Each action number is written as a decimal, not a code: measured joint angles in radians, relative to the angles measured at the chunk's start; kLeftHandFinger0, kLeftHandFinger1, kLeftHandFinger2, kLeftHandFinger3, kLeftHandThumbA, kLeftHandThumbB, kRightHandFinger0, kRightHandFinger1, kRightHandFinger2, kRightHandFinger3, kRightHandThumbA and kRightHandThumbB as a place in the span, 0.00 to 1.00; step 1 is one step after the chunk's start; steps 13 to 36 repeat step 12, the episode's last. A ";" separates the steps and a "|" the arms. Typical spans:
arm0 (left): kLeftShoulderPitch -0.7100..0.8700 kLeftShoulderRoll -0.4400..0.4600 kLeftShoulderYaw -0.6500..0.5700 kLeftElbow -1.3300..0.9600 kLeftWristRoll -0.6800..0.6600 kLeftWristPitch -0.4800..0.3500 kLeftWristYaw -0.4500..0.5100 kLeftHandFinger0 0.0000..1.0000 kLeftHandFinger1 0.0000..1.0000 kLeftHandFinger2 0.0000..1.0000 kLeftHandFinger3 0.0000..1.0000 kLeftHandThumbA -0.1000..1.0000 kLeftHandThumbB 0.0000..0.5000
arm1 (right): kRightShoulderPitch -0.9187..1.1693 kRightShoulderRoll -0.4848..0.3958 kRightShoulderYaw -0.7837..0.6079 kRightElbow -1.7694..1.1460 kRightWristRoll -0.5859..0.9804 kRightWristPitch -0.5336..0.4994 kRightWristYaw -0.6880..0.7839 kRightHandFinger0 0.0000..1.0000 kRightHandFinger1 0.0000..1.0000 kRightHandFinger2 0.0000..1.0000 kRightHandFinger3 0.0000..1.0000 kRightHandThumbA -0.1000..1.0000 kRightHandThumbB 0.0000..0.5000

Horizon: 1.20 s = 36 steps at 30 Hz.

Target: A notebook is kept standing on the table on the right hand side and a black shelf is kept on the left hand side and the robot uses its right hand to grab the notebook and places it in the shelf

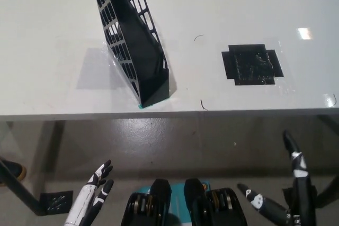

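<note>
The black mesh shelf [132,41] stands on the white table [47,19] at the left, leaning toward the upper left. A flat dark panel fills its inside; I cannot tell whether that is the notebook. No notebook stands anywhere else on the table. My black right hand [288,194] is low at the bottom right, below the table's front edge, open with its fingers spread and holding nothing. The white left hand [92,194] rests at the lower left, also below the table edge, open and empty.
A black tape patch [252,64] marks the table on the right side. The table's front edge [175,114] runs across the middle of the picture, with grey floor below it. A dark shoe tip [10,169] shows at the far left.
</note>
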 measured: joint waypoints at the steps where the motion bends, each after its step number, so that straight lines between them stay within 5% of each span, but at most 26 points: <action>1: 0.000 0.000 0.001 0.000 0.000 -0.001 0.000 1.00 1.00 1.00 1.00 1.00 0.27 | -0.002 0.003 0.000 0.024 0.010 -0.002 0.006 1.00 1.00 1.00 1.00 1.00 0.55; 36: -0.003 0.000 0.014 0.030 -0.001 -0.027 0.001 1.00 1.00 1.00 1.00 1.00 0.26 | -0.044 0.013 0.000 0.221 0.077 -0.021 0.042 1.00 1.00 1.00 1.00 1.00 0.61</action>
